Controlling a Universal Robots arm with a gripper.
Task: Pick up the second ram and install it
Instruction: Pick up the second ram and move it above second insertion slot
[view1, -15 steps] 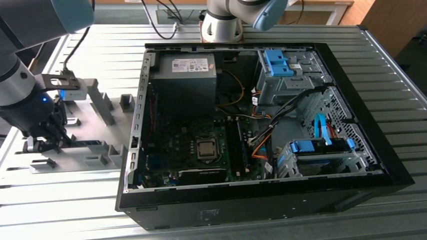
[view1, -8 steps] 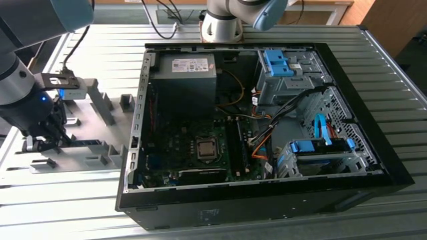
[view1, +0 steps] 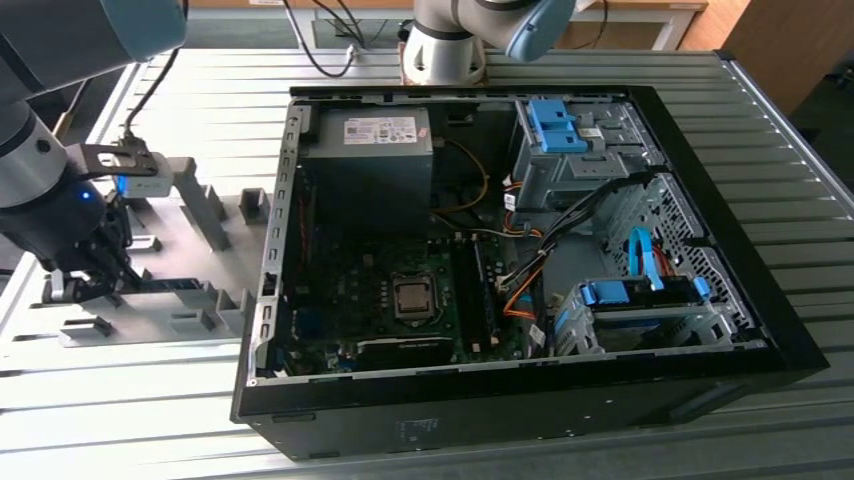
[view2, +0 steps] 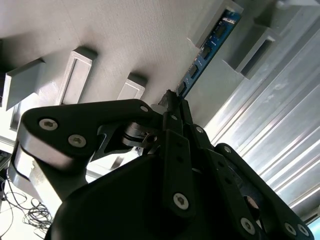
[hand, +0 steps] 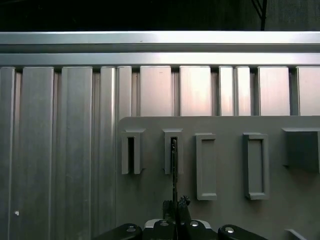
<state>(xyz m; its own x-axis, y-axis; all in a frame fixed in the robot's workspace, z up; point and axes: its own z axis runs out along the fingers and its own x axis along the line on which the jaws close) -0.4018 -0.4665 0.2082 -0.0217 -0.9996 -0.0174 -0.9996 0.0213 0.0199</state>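
The second ram (view2: 205, 52) is a thin blue board standing on edge in a slotted holder of the grey fixture plate (view2: 125, 40). In the first wrist view the ram (hand: 173, 160) shows edge-on as a dark line running from its slot to my fingers. My gripper (view2: 172, 100) is shut on the ram's near end, the fingers pressed together on the board. In the exterior view my gripper (view1: 80, 285) is low over the fixture plate (view1: 174, 250), to the left of the open computer case (view1: 787, 340). Dark memory slots (view1: 470, 290) lie beside the processor socket (view1: 414, 298).
Several upright grey holders (hand: 255, 165) rise from the plate around the ram. Inside the case are a power supply (view1: 374, 150), loose cables (view1: 534, 260) and light-blue drive clips (view1: 554, 125). A second arm's base (view1: 447, 45) stands behind the case on the ribbed aluminium table (view1: 120, 420).
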